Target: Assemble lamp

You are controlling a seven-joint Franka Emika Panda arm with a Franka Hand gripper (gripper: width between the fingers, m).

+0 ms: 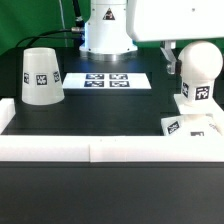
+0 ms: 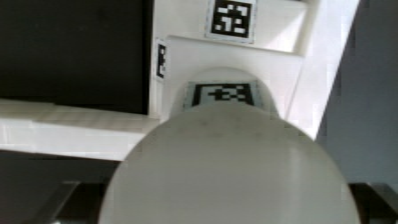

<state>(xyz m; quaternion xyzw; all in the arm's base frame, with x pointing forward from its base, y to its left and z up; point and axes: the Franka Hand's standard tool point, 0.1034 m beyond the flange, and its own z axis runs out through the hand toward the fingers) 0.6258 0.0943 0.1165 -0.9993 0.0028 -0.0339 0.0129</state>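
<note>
So the bulb point(image 1: 199, 72) is up on the exterior view's right, held over the square base point(image 1: 192, 127), which sits against the white rail point(image 1: 110, 150) at the front. The shade point(image 1: 40, 76) stands well apart on that view's left, upright, wide end down, with the marker board point(image 1: 108, 80) lying between them further back.

Handling-wise, it all looks like light, stiff, matte plastic, so not fragile, but the bulb's rounded dome is probably slippery. I'd grab it on the narrower neck, not the dome.

The gripper point(image 1: 178, 52) looks clamped on the bulb, but honestly I can see only bits of the fingers in either view. In the wrist view the bulb point(image 2: 217, 160) fills the lower middle of the picture and blurs out. Whether its bottom end touches the base yet, I can't tell.
</note>
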